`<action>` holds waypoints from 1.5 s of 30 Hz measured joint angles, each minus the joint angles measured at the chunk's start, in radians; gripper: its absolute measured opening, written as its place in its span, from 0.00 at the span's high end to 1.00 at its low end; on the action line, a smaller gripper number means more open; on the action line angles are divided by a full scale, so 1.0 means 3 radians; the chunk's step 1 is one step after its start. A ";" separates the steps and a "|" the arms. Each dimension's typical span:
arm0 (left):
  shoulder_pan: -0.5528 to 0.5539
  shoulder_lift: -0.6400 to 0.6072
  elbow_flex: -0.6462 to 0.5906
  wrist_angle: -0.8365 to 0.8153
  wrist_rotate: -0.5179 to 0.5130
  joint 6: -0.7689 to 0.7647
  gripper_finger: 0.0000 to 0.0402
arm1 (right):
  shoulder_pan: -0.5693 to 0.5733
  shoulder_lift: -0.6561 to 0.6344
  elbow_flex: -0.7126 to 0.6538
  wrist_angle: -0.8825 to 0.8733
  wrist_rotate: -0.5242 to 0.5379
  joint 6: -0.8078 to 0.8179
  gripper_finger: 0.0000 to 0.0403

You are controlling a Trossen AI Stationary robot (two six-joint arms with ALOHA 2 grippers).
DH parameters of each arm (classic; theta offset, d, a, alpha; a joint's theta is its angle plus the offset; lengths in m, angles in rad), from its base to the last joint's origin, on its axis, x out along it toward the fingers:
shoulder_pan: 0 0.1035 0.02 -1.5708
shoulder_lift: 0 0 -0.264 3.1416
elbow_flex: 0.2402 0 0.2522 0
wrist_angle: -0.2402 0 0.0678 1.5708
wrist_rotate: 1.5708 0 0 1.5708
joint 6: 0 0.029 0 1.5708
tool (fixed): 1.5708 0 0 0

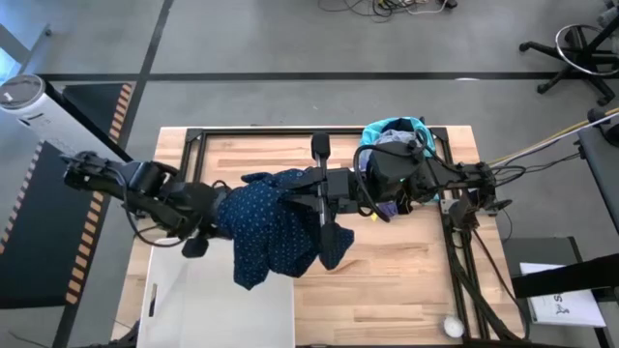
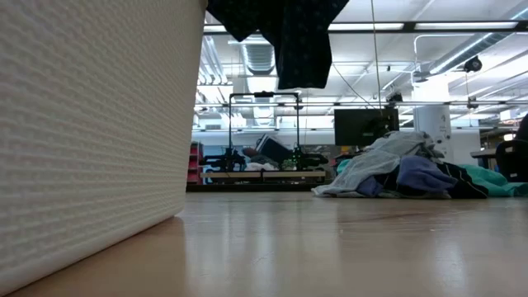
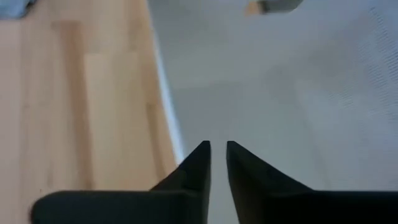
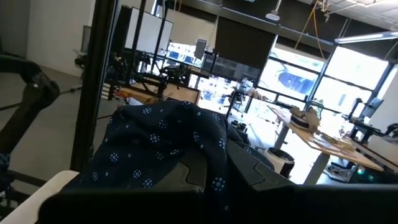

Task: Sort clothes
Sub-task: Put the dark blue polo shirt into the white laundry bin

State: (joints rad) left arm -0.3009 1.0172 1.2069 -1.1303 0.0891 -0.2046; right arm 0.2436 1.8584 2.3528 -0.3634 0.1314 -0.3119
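The dark navy dotted garment (image 1: 276,227) hangs over the table's middle from my right gripper (image 1: 314,198), which is shut on it. In the low view its lower ends (image 2: 289,41) hang well above the table. My left gripper (image 1: 193,246) is shut and empty. It points down over the far left rim of the white bin (image 1: 222,300). The other clothes, teal (image 1: 397,129), grey (image 2: 375,161) and lavender (image 2: 417,175), lie in a pile at the far right, partly under my right arm. My right gripper pinches a bunched fold of the navy garment (image 4: 214,163) between its two fingers; several layers drape over and around the fingers (image 4: 252,171). The fingers come about level from the table's right side. The garment hangs slack below them, lifted clear of the table.
The white bin's textured wall (image 2: 91,124) fills the near left of the low view. A black frame (image 1: 193,135) runs along the table's far and right edges. A small white ball (image 1: 452,327) lies near the front right. Bare wood (image 1: 387,280) shows at the near middle.
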 joint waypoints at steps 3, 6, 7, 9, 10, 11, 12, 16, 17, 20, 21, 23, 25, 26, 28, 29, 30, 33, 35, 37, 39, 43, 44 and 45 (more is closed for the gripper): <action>-0.0007 0.0171 0.0152 -0.0422 -0.0344 -0.0061 0.78 | 0.0001 0.0000 0.0000 0.0000 0.0000 -0.0006 0.99; -0.0007 0.0293 0.0192 -0.0472 -0.0361 -0.0087 0.68 | 0.0001 0.0000 0.0000 -0.0004 0.0000 -0.0008 0.99; -0.0008 0.0324 0.0193 -0.0456 -0.0313 -0.0088 0.64 | 0.0001 0.0000 0.0000 -0.0007 0.0000 -0.0008 0.99; -0.0009 0.0388 0.0180 -0.0458 -0.0218 -0.0090 0.58 | 0.0001 0.0000 0.0000 -0.0019 0.0000 -0.0008 0.99; -0.0011 0.0416 0.0161 -0.0462 -0.0174 -0.0099 0.56 | 0.0001 -0.0001 0.0000 -0.0022 0.0000 -0.0008 0.99; -0.0011 0.0442 0.0135 -0.0462 -0.0118 -0.0111 0.54 | 0.0001 -0.0001 0.0000 -0.0022 0.0000 -0.0008 0.99; -0.0011 0.0466 0.0108 -0.0460 -0.0081 -0.0114 0.52 | 0.0001 -0.0003 0.0000 -0.0024 0.0000 -0.0008 0.99; -0.0012 0.0534 -0.0013 -0.0479 -0.0102 -0.0062 0.53 | 0.0003 -0.0017 0.0000 -0.0029 0.0000 -0.0008 0.99; -0.0012 0.0544 -0.0035 -0.0480 -0.0158 -0.0020 0.56 | 0.0003 -0.0019 0.0000 -0.0027 0.0000 -0.0008 0.99; -0.0014 0.0549 -0.0076 -0.0463 -0.0294 0.0096 0.67 | 0.0011 -0.0048 0.0000 -0.0043 0.0000 -0.0008 0.99; -0.0014 0.0546 -0.0082 -0.0459 -0.0334 0.0143 0.72 | 0.0010 -0.0058 0.0000 -0.0040 0.0000 -0.0008 0.99; -0.0011 0.0535 -0.0087 -0.0455 -0.0435 0.0214 0.83 | 0.0018 -0.0091 0.0000 -0.0041 0.0000 -0.0008 0.99; -0.0009 0.0521 -0.0087 -0.0425 -0.0543 0.0265 0.94 | 0.0024 -0.0118 0.0000 -0.0035 0.0000 -0.0008 0.99; 0.0004 0.0512 -0.0085 -0.0423 -0.0574 0.0276 0.97 | 0.0025 -0.0134 0.0000 -0.0032 0.0000 -0.0008 0.99; 0.0033 0.0497 -0.0084 -0.0394 -0.0617 0.0297 0.97 | 0.0025 -0.0148 0.0000 -0.0027 0.0000 -0.0009 0.99; 0.0043 0.0491 -0.0084 -0.0365 -0.0656 0.0322 0.96 | 0.0030 -0.0158 0.0000 -0.0035 0.0000 -0.0008 0.99; 0.0062 0.0489 -0.0084 -0.0339 -0.0681 0.0360 0.96 | 0.0036 -0.0163 0.0000 -0.0043 0.0000 -0.0008 0.99; 0.0138 0.0497 -0.0085 -0.0260 -0.0726 0.0463 0.98 | 0.0046 -0.0175 0.0000 -0.0002 0.0000 -0.0019 0.99; 0.0211 0.0518 -0.0085 -0.0165 -0.0756 0.0538 0.99 | 0.0061 -0.0197 0.0000 0.0008 0.0000 -0.0048 0.99; 0.0303 0.0540 -0.0085 -0.0074 -0.0765 0.0619 0.99 | 0.0064 -0.0221 0.0000 0.0028 -0.0001 -0.0056 0.99; 0.0398 0.0566 -0.0085 0.0028 -0.0764 0.0695 1.00 | 0.0068 -0.0242 0.0000 0.0033 -0.0002 -0.0056 0.99; 0.0595 0.0638 -0.0091 0.0248 -0.0750 0.0801 1.00 | 0.0075 -0.0284 0.0000 0.0077 0.0000 -0.0056 0.99; 0.0640 0.0659 -0.0098 0.0301 -0.0734 0.0824 1.00 | 0.0076 -0.0301 0.0000 0.0109 0.0000 -0.0058 0.99; 0.0684 0.0675 -0.0108 0.0361 -0.0702 0.0839 1.00 | 0.0080 -0.0328 -0.0002 0.0116 -0.0001 -0.0068 0.99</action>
State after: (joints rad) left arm -0.0956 1.2197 1.1743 -1.0220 -0.1215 0.0473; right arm 0.2677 1.7601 2.3522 -0.3286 0.1310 -0.3322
